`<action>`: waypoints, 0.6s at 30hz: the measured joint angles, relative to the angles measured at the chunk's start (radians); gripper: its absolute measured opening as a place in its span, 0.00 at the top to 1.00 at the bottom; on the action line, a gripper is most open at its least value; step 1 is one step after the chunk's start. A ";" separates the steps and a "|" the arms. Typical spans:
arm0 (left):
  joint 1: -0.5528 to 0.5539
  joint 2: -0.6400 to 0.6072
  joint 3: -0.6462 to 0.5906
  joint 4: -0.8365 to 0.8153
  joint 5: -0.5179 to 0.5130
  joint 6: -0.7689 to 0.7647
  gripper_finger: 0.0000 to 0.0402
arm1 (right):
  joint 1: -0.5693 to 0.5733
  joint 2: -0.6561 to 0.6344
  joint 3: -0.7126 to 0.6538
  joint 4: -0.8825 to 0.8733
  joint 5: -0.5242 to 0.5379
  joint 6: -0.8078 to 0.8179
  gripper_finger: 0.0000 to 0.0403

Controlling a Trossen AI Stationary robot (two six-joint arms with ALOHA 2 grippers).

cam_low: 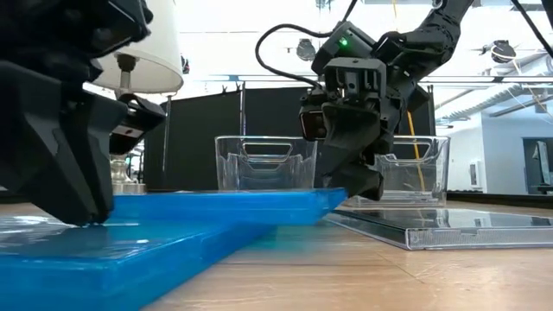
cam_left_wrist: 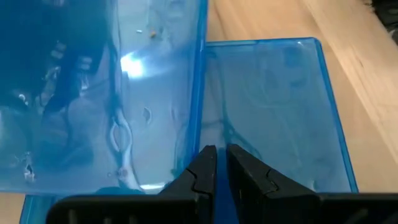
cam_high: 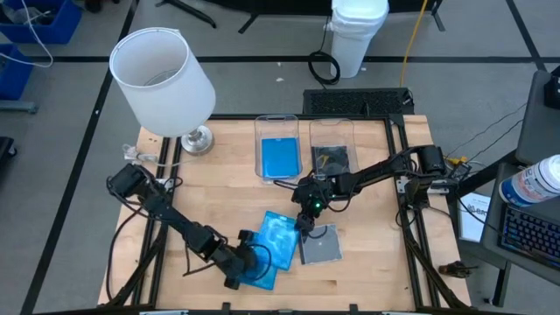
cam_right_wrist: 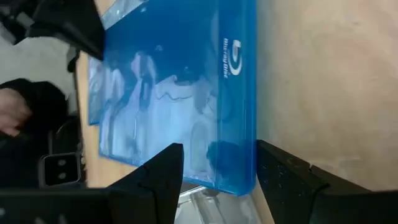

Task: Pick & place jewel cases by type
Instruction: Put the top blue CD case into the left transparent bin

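Two blue jewel cases overlap near the table's front. The upper one (cam_high: 282,236) lies partly on the lower one (cam_high: 259,271). My right gripper (cam_high: 306,224) is closing on the upper case's right end. My left gripper (cam_high: 248,262), fingers shut with only a slit between them, stands at the overlap of the two blue cases (cam_left_wrist: 219,152). A grey, clear jewel case (cam_high: 320,248) lies flat on the table to the right of the blue ones, under the right gripper. My left gripper slants down from the table's left. Its shut fingertips (cam_low: 86,216) meet blue plastic beside the upper case's edge (cam_left_wrist: 202,93), over the lower case's top face (cam_left_wrist: 267,118). Which of the two cases they touch, I cannot tell. My right gripper (cam_right_wrist: 219,163) has the upper blue case between its two part-open fingers at the corner by the spine (cam_right_wrist: 236,155), one finger on the top face, the other beyond the spine. It slants down from the table's right. That end (cam_low: 333,199) is lifted; the other end rests on the lower case.
Two clear bins stand at the back of the table. The left one (cam_high: 260,131) holds a blue case and the right one (cam_high: 350,131) holds a dark one. A white table lamp (cam_high: 163,79) stands at the back left. Bare wood lies along the front right.
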 joint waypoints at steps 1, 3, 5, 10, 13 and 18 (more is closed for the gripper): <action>0.006 0.000 0.000 -0.001 0.003 -0.001 0.88 | 0.000 0.000 0.000 0.000 -0.006 -0.004 0.55; 0.014 0.000 0.000 -0.003 0.004 -0.001 0.88 | 0.000 0.000 0.000 -0.003 -0.011 -0.007 0.55; 0.020 0.000 0.000 -0.002 0.003 0.003 0.88 | 0.000 0.000 0.000 -0.002 -0.031 -0.008 0.55; 0.036 0.000 0.000 -0.003 -0.013 0.011 0.88 | 0.000 0.000 0.000 0.006 -0.084 -0.009 0.56; 0.042 0.000 0.000 -0.003 -0.036 0.011 0.88 | 0.001 0.000 0.000 0.008 -0.111 -0.014 0.57; 0.040 0.000 -0.001 -0.004 -0.053 0.017 0.88 | 0.008 0.000 0.000 0.010 -0.112 -0.068 0.62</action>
